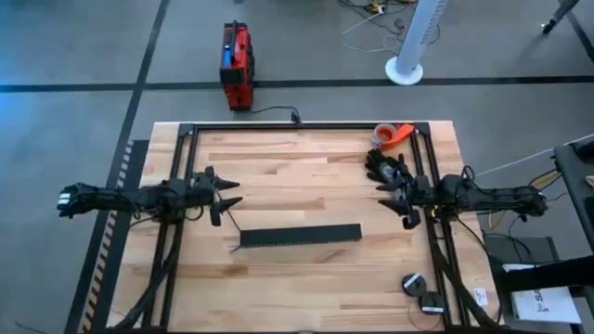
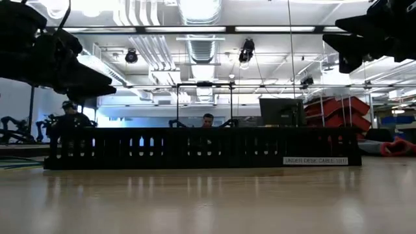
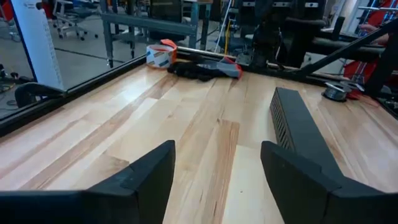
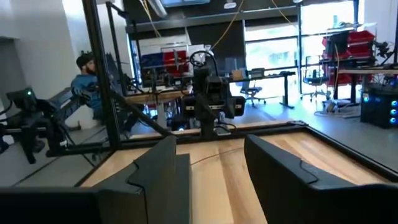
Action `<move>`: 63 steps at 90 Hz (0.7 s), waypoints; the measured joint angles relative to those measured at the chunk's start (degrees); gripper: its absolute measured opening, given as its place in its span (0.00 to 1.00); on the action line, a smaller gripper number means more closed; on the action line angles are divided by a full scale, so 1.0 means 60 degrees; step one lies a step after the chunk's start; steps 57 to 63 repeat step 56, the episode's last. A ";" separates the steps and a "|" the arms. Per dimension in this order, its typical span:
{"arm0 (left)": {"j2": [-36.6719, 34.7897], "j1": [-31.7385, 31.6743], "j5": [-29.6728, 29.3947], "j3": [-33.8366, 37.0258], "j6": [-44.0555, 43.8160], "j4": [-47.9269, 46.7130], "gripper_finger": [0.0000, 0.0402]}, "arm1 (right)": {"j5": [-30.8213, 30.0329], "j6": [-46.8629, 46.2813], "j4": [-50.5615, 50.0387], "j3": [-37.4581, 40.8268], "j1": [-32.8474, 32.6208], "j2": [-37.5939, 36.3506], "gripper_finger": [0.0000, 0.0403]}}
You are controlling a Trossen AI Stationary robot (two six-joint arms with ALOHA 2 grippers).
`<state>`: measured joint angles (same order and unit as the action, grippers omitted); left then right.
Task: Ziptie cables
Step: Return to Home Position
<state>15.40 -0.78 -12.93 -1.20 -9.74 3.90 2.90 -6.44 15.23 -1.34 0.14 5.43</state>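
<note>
Down the middle of the wooden table (image 1: 306, 172) I have the black cable duct (image 1: 299, 236) lying flat, closed on top, its slotted side facing the low camera. Of the cables (image 1: 232, 223) I can make out only a thin dark strand at the duct's left end, running toward my left arm. The rest is hidden from me.

My left gripper (image 1: 238, 192) hovers above the table's left half, near that end of the duct. Its fingers are spread wide with nothing between them but bare wood. My right gripper (image 1: 385, 199) hangs over the right side, well apart from the duct and just beside a black heap (image 1: 383, 167) that may be gloves. Its fingers are likewise wide apart and empty. An orange tape roll (image 1: 393, 135) sits at the far right corner, and a red box (image 1: 237, 65) stands on the floor beyond the table.
</note>
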 joint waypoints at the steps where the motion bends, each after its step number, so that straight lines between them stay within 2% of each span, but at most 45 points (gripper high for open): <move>1: 0.0000 0.0000 0.0000 -0.0002 0.0000 0.0000 0.57 | 0.0000 0.0000 -0.0001 0.0000 0.0000 0.0000 0.44; 37: 0.0004 0.0000 0.0000 -0.0006 0.0000 -0.0003 0.62 | 0.0000 0.0000 0.0000 0.0004 0.0000 0.0000 0.44; 63: 0.0004 0.0000 0.0000 -0.0006 0.0000 0.0000 0.61 | 0.0000 0.0000 -0.0001 0.0004 0.0000 0.0000 0.44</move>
